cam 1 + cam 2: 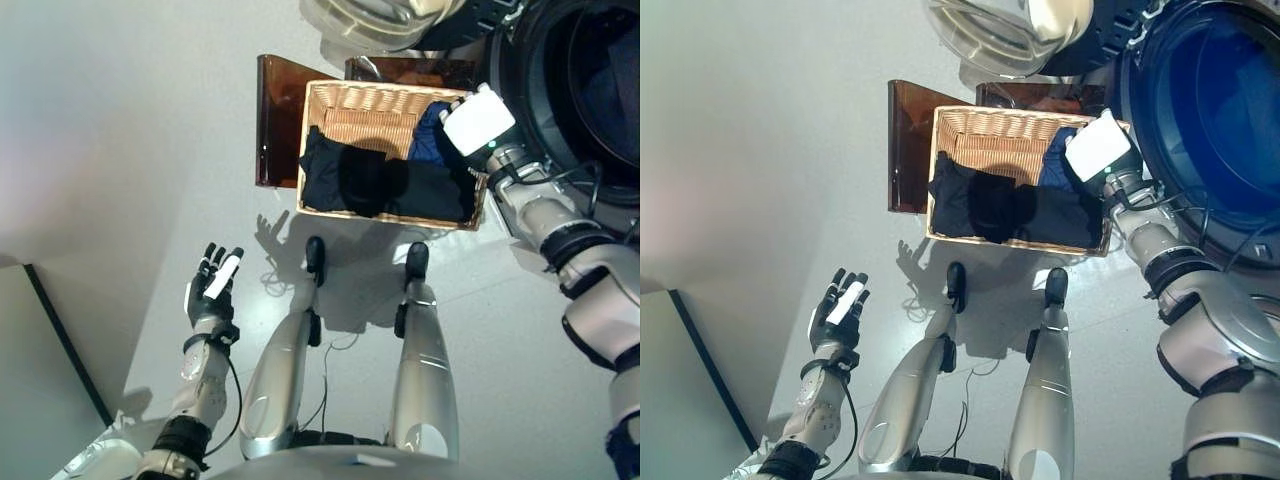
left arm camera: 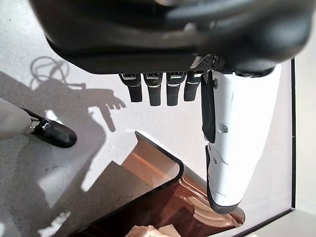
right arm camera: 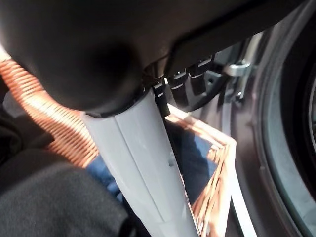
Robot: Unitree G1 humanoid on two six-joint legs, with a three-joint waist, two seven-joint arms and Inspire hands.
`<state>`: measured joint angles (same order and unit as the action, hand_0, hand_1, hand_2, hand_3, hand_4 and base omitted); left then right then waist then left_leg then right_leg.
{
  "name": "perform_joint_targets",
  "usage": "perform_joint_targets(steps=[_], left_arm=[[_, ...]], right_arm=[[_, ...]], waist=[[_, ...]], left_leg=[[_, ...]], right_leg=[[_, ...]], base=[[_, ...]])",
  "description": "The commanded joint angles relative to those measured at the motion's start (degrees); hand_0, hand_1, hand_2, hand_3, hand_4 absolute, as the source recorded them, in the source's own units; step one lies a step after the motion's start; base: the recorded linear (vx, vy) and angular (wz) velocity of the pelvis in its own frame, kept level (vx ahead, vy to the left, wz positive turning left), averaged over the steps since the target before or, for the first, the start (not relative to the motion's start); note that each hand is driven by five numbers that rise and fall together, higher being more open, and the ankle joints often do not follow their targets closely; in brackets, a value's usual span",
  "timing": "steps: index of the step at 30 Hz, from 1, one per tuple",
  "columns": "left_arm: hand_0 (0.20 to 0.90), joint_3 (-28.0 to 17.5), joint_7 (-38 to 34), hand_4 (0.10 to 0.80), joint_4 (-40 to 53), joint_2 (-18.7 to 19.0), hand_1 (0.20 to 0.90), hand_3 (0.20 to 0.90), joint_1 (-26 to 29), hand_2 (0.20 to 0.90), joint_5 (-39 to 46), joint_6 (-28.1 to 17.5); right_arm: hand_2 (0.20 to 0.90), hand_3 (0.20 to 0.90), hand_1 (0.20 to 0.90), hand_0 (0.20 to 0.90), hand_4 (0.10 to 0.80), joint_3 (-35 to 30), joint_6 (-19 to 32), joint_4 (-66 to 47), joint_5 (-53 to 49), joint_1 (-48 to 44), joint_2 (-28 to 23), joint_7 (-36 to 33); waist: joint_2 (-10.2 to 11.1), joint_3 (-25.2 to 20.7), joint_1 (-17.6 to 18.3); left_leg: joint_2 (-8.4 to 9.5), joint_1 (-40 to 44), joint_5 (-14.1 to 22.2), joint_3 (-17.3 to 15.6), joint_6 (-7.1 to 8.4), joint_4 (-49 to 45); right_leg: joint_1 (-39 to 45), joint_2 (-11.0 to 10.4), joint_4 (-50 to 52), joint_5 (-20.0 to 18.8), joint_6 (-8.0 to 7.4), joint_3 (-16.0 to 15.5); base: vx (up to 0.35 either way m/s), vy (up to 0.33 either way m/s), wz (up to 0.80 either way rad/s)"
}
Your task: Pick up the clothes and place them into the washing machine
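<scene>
Here my right hand (image 1: 480,120) is over the right end of the wicker basket (image 1: 345,100), above the blue garment (image 1: 1055,160) that lies in that corner. Its fingers look short and straight in the wrist view and they hold nothing, so I call it open. The dark clothes (image 1: 385,185) fill the near part of the basket, and they are all inside it. The basket stands on the grey floor (image 1: 130,130), with a brown translucent stand (image 1: 277,120) beside and behind it. The washing machine (image 1: 1210,110) with its round opening is just to the right of the basket. My left hand (image 1: 212,290) hangs low on my left side, fingers spread, empty.
</scene>
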<state>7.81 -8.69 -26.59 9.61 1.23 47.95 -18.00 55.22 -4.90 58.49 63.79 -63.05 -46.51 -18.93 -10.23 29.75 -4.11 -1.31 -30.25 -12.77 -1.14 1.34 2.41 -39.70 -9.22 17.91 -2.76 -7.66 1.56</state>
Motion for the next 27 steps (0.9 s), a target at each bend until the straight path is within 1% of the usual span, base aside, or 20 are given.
perform_joint_targets(steps=[1, 14, 27], left_arm=[[0.900, -0.1, 0.0, 0.800, 4.3, 3.0, 0.900, 0.900, -3.3, 0.900, 0.6, -4.6], [0.900, 0.2, -0.5, 0.800, 6.1, 3.2, 0.900, 0.900, -3.4, 0.900, 1.2, -5.1], [0.900, 0.5, -0.8, 0.800, 8.0, 3.8, 0.900, 0.900, -3.6, 0.900, 1.5, -5.6]], right_arm=[[0.900, 0.900, 0.900, 0.900, 0.800, 3.5, -1.4, 0.8, 1.4, -9.7, -3.6, -1.6], [0.900, 0.900, 0.900, 0.900, 0.800, 4.8, -1.8, 0.5, -0.2, -14.3, -1.9, -2.1], [0.900, 0.900, 0.900, 0.900, 0.800, 4.1, -2.4, 0.7, -2.0, -17.1, 2.3, -2.4]], waist=[[0.1, 0.0, -1.3], [-0.7, 0.0, -2.1], [-1.3, 0.0, -2.8]], left_leg=[[-2.49, -3.8, 1.9, 0.3, 6.58, -3.6], [-2.22, -6.8, 1.5, 0.5, 6.46, -3.7], [-2.08, -9.0, 1.1, 0.7, 6.45, -3.7]], right_leg=[[0.3, -1.4, -4.4, -0.4, -1.23, 0.4], [-3.1, -1.6, -3.6, -0.6, -1.06, 0.5], [-5.4, -1.5, -2.9, -0.6, -1.00, 0.4]], base=[[-0.004, 0.005, 0.06], [0.000, 0.001, 0.00], [-0.001, 0.001, 0.01]])
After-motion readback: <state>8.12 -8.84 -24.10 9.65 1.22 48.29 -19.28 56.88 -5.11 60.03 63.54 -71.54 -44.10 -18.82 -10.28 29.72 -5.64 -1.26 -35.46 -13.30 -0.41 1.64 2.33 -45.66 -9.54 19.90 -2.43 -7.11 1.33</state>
